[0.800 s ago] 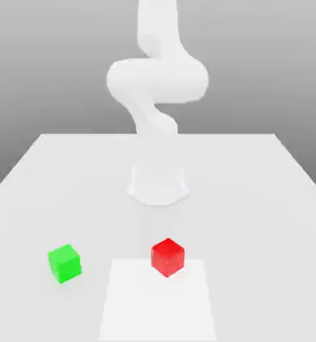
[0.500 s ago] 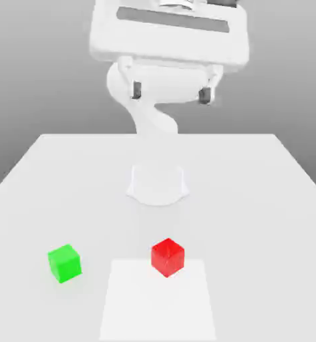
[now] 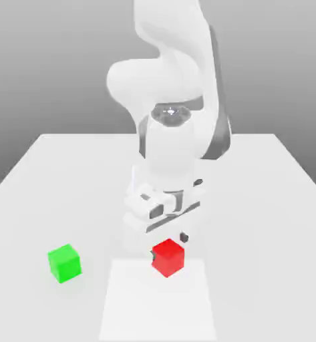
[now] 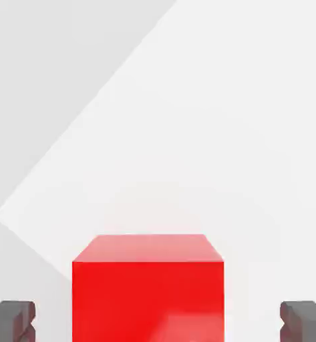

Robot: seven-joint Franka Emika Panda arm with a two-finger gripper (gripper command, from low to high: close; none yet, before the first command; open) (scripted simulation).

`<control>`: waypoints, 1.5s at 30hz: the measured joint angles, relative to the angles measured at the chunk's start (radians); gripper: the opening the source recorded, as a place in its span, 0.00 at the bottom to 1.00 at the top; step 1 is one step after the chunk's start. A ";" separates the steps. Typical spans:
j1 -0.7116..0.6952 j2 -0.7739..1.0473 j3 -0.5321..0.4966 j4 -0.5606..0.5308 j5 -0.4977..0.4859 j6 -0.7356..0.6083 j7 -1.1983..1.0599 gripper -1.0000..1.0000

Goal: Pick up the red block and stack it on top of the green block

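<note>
The red block rests on the white table, near the front and slightly toward the exterior view's right. My gripper has come down right over it and is open, one dark finger on each side of the cube with a gap to either face. In the hand view the red block lies between the two dark fingertips, untouched. The green block sits on the table well off to the exterior view's left of the red one, apart from the gripper.
A lighter square patch marks the table front, with the red block at its far edge. The white arm rises behind the hand. The table's edges run along the exterior view's left and right.
The hand has dropped from high above the table down to the red block, fingers now straddling it. Neither block has moved.
</note>
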 joint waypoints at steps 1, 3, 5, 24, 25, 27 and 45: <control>0.000 0.000 0.000 0.000 0.000 0.000 0.000 0.00; 0.000 0.000 0.000 0.000 -0.001 -0.001 0.001 0.00; -0.001 0.000 0.000 0.000 -0.002 -0.002 0.002 0.00; -0.065 -0.302 -0.153 0.015 -0.109 -0.309 -0.262 0.00; -0.073 -0.303 -0.169 0.023 -0.113 -0.316 -0.302 0.00; -0.090 -0.304 -0.202 0.037 -0.122 -0.330 -0.382 0.00; -0.182 -0.222 -0.444 0.144 -0.055 -0.384 -1.044 0.00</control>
